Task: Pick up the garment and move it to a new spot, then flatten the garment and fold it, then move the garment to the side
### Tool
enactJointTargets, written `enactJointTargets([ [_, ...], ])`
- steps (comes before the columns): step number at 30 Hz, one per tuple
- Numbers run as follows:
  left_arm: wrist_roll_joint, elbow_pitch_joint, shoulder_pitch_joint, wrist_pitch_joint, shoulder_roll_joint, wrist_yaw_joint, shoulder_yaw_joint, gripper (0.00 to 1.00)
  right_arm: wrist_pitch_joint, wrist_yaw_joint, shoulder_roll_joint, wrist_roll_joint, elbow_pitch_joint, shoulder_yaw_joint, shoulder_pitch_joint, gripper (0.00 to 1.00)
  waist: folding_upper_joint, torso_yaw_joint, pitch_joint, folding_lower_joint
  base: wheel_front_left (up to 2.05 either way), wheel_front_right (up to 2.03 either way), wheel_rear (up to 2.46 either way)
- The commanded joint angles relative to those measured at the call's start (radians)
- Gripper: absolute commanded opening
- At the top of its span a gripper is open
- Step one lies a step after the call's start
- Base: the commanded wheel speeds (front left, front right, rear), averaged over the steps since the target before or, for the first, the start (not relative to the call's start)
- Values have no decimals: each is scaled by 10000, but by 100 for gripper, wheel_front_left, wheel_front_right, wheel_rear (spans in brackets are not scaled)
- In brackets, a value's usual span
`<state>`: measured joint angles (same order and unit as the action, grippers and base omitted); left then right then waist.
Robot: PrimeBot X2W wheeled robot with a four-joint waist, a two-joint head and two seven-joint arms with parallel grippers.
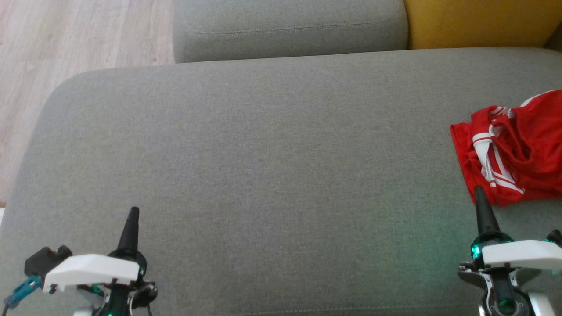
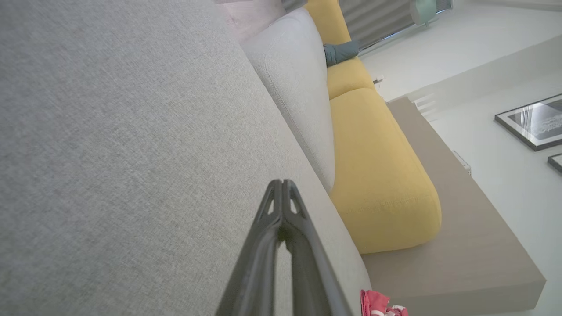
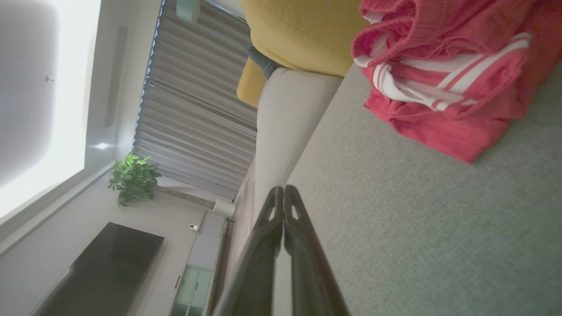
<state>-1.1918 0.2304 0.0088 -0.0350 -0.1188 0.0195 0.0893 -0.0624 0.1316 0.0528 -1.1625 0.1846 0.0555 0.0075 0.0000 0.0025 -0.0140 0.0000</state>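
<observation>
Red garment with white stripes [image 1: 511, 151] lies crumpled in a heap at the far right of the grey seat cushion [image 1: 263, 153], partly cut off by the frame edge. A yellow cushion [image 1: 478, 22] sits behind it.

My right gripper [image 1: 478, 189] has its fingers pressed together, with nothing between them. In the head view its tip sits at the garment's near left edge. Contact is hard to judge there, but the right wrist view shows bare grey fabric between the tip and the cloth, so probably apart.

My left gripper [image 1: 134, 210] is also closed and empty, over the near left part of the cushion, well apart from the garment. Wooden floor [image 1: 66, 35] lies beyond the cushion's left end.
</observation>
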Motion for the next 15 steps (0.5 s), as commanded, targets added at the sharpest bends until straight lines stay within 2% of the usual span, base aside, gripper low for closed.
enactJointTargets([
  [1, -334, -258, -653, 98, -37, 152, -389, 0, -57, -7, 227, -384, -259, -83, -550, 0, 0, -1, 5, 0, 0, 0, 0],
  [15, -1850, -115, -831, 503, 135, 504, -863, 0, -117, -8, 229, -1991, 50, 30, -760, 0, 0, -10, 43, 0, 0, 0, 0],
])
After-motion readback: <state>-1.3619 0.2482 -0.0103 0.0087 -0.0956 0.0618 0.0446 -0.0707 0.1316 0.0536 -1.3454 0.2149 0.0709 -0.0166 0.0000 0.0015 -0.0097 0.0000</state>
